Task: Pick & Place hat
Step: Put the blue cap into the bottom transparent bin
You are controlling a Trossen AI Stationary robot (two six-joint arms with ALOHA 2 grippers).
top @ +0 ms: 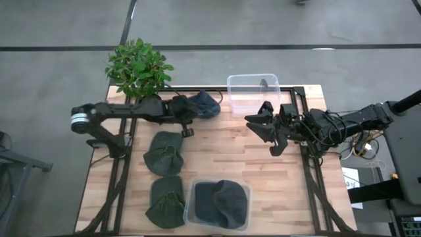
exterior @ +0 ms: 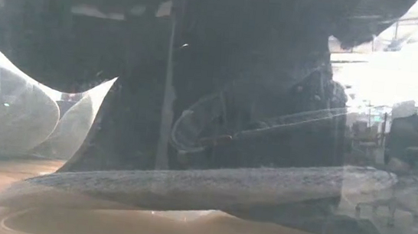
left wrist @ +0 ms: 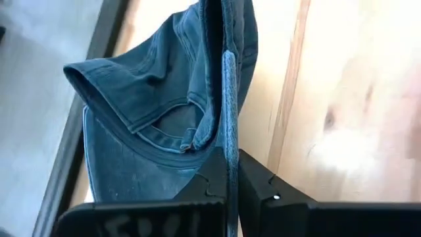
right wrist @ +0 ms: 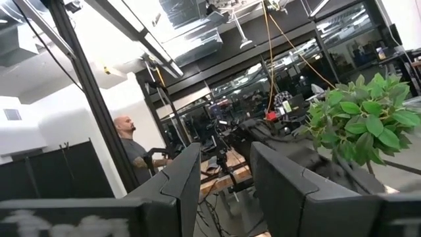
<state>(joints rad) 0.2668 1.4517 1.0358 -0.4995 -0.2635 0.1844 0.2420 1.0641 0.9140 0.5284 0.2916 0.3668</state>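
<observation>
Blue denim hat (left wrist: 158, 112) lies at the far edge of the wooden surface (top: 263, 178), just beside the plant (top: 137, 66). The left hand (left wrist: 231, 172) is closed on its brim, the fabric pinched between both fingers. The right hand (top: 263, 128) hangs near the empty clear container (top: 254, 93), its fingers apart and holding nothing. Two green hats (top: 164, 176) lie nearer, beside a container with dark hats (top: 218, 204).
</observation>
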